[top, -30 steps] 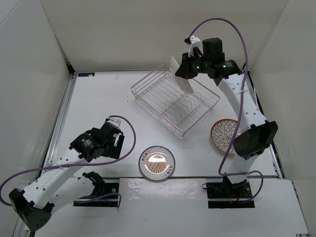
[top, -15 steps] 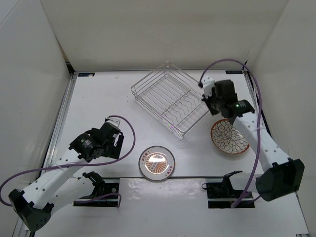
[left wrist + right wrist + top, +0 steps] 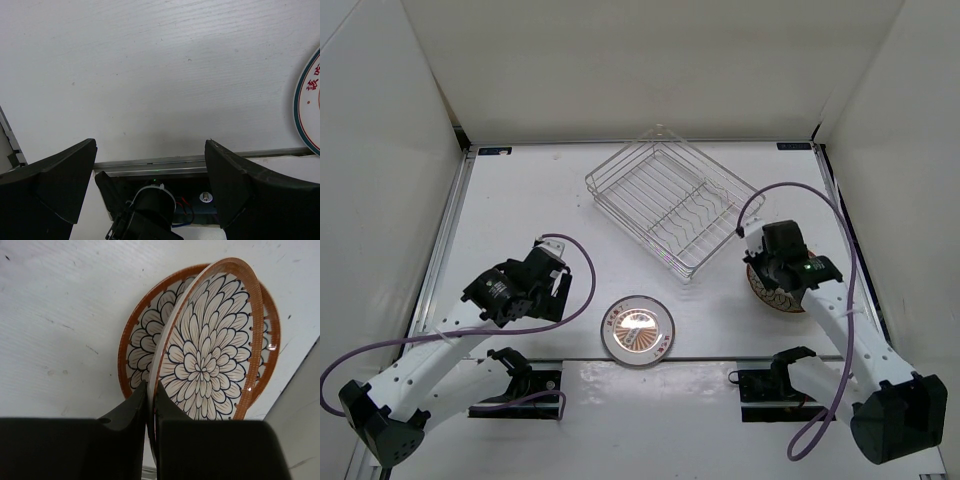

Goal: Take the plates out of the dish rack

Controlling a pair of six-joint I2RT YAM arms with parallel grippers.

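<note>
The wire dish rack (image 3: 670, 205) stands at the back middle of the table and holds no plates. A plate with orange radial lines (image 3: 636, 331) lies flat at the front middle; its rim shows in the left wrist view (image 3: 307, 100). My right gripper (image 3: 770, 268) (image 3: 151, 400) is shut on the rim of a brown petal plate (image 3: 210, 350). It holds that plate tilted just over a second petal plate (image 3: 137, 340) (image 3: 786, 299) lying flat on the table. My left gripper (image 3: 548, 288) (image 3: 150, 170) is open and empty, left of the orange plate.
The left arm's base and cables (image 3: 150, 210) lie below the table's front rail (image 3: 200, 162). White walls close in the table on the left, back and right. The right wall (image 3: 300, 420) stands near the petal plates.
My right arm has carried the petal plate from above the rack's back right corner down and forward, to just over the petal plate on the table. The left arm has not moved.
</note>
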